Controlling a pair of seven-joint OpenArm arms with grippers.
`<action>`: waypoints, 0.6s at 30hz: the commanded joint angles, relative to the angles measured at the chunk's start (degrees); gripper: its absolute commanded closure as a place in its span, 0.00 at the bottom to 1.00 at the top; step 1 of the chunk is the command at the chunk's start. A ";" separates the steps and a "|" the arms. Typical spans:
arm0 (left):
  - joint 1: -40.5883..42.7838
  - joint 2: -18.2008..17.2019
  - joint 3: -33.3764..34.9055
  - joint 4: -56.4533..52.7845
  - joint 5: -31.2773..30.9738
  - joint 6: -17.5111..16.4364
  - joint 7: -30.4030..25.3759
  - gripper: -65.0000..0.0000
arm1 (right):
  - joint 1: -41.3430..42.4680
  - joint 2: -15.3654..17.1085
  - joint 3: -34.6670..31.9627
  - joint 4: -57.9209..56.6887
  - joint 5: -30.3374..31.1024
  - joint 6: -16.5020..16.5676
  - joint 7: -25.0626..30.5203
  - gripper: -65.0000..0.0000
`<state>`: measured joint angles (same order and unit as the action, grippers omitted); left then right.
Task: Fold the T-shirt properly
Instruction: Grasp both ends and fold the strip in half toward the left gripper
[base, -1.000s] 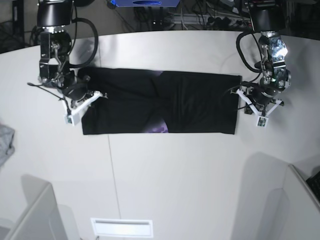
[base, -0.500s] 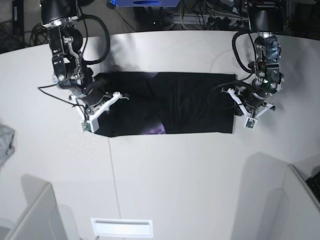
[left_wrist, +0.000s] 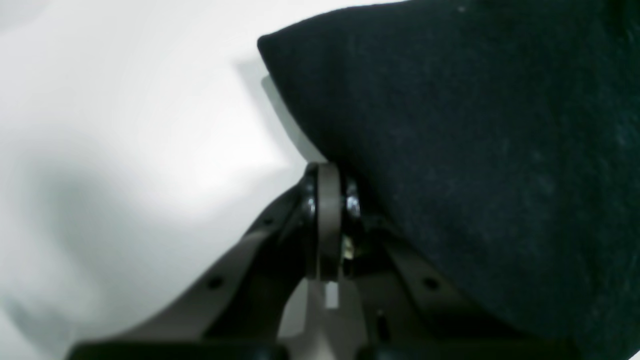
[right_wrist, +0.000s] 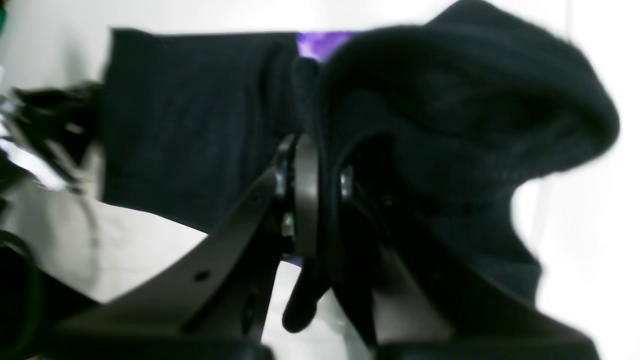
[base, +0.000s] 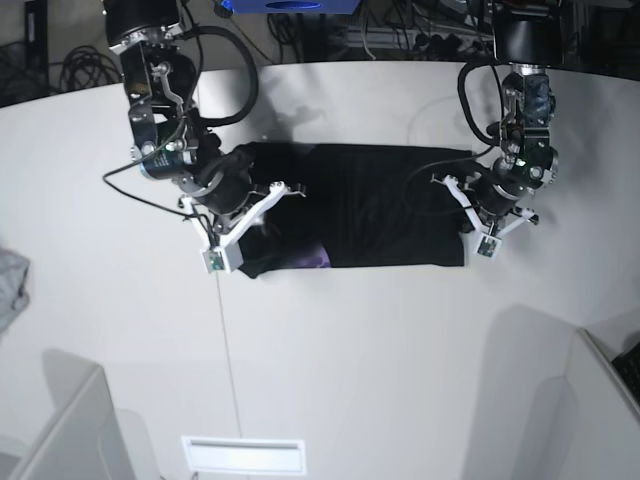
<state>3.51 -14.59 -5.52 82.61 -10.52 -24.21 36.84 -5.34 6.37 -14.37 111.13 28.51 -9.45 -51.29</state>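
The black T-shirt (base: 380, 200) lies as a long folded strip across the white table (base: 350, 350). A bit of purple print (base: 318, 260) shows at its front edge. My right gripper (base: 250, 205) is shut on the shirt's left end and holds it lifted and bunched over the strip. In the right wrist view the gripper (right_wrist: 315, 175) pinches black cloth (right_wrist: 450, 125), with the purple print (right_wrist: 325, 39) behind. My left gripper (base: 468, 205) is at the shirt's right end. In the left wrist view its jaws (left_wrist: 327, 200) are shut at the edge of the cloth (left_wrist: 475, 150).
A small grey cloth scrap (base: 10, 285) lies at the table's left edge. Grey partition walls stand at the front left (base: 60, 430) and front right (base: 570, 410). A white slot (base: 243, 455) sits at the front edge. Cables (base: 400, 30) lie behind the table.
My right gripper has moved toward the middle, carrying the shirt's left end with it, so the strip is shorter. My left gripper has shifted slightly inward with the right end.
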 joint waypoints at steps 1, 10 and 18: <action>0.58 0.39 0.90 -0.37 0.02 -1.77 4.00 1.00 | 0.99 -0.61 0.09 1.44 0.89 0.35 1.13 1.00; 0.58 1.89 0.90 -0.37 0.46 -1.77 4.08 1.00 | 3.10 -2.55 -4.57 1.70 0.81 0.35 1.13 1.00; -0.74 5.14 2.22 -0.45 0.55 -1.51 4.08 1.00 | 4.25 -4.04 -5.10 1.53 0.81 0.35 1.05 1.00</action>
<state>2.46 -9.91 -4.45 82.61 -9.85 -23.97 37.06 -1.80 2.48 -19.51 111.63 28.49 -9.47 -51.53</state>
